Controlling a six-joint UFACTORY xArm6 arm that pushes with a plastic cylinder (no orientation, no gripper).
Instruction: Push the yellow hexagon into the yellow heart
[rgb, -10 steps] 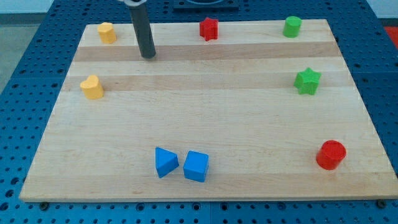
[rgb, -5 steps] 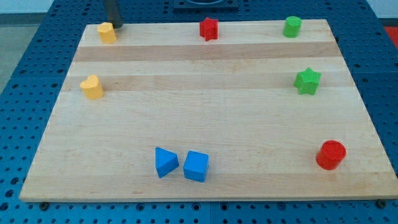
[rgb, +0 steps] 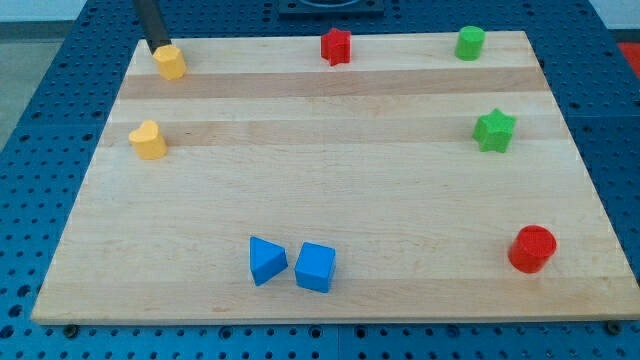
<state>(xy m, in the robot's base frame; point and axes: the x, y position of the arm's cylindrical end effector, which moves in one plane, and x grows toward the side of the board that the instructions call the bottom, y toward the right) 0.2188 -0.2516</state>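
Observation:
The yellow hexagon (rgb: 170, 61) sits near the board's top left corner. The yellow heart (rgb: 148, 140) lies below it, near the view's left edge of the board, with a clear gap between the two. My tip (rgb: 157, 48) is at the hexagon's upper left edge, touching it or very close. The dark rod rises out of the view's top.
A red star (rgb: 336, 45) and a green cylinder (rgb: 470, 42) stand along the top edge. A green star (rgb: 494, 130) is at the right. A red cylinder (rgb: 531, 249) is at the bottom right. A blue triangle (rgb: 266, 260) and a blue cube (rgb: 315, 267) sit at the bottom middle of the wooden board (rgb: 330, 180).
My tip has swept from right of the hexagon, round its top, to its upper left. The hexagon has shifted slightly down.

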